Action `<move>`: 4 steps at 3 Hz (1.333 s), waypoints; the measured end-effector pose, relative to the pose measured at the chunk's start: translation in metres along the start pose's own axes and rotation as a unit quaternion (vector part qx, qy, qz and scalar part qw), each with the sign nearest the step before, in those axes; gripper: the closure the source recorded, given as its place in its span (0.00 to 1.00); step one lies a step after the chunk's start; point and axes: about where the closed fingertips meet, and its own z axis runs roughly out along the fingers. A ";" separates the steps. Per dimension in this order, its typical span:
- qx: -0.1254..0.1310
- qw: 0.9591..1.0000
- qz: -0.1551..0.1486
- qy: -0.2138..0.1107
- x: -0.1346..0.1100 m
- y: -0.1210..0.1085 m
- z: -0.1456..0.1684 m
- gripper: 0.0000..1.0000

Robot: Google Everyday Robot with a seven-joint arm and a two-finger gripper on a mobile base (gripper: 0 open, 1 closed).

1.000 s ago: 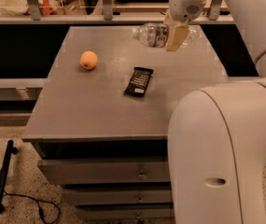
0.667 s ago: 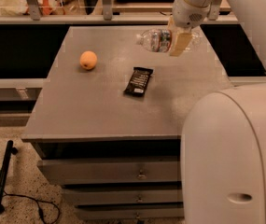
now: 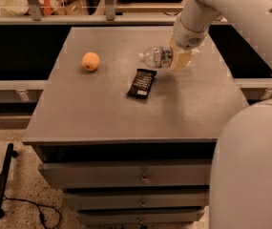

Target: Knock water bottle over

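Since the water bottle [image 3: 158, 57] is already on its side at the far right of the table [image 3: 102, 113], with its cap pointing toward the orange fruit [image 3: 90, 61], I judge the setting-down step done or all but done. I cannot confirm that the bottle rests fully on the surface.

The gripper [image 3: 181, 60] sits across the bottle's base end. It is still clasped (it covers that part of the bottle). A dark snack bar [image 3: 141, 83] lies near the bottle on the front side, apart from it.

Next move, in my judgement: release the bottle, then withdraw the arm upward without dragging the bottle or rolling it into the bar.

Against one second ago:
- Bottle and gripper have both come down, toward the table top.
- Fruit and bar have not shifted.
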 end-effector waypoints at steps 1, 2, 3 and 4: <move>0.015 1.000 -0.012 0.007 0.003 0.000 0.008 1.00; 0.016 0.999 -0.026 0.013 0.007 0.000 0.008 0.82; 0.011 0.999 -0.038 0.019 0.010 0.001 0.004 0.59; 0.009 0.999 -0.048 0.024 0.015 0.001 -0.002 0.36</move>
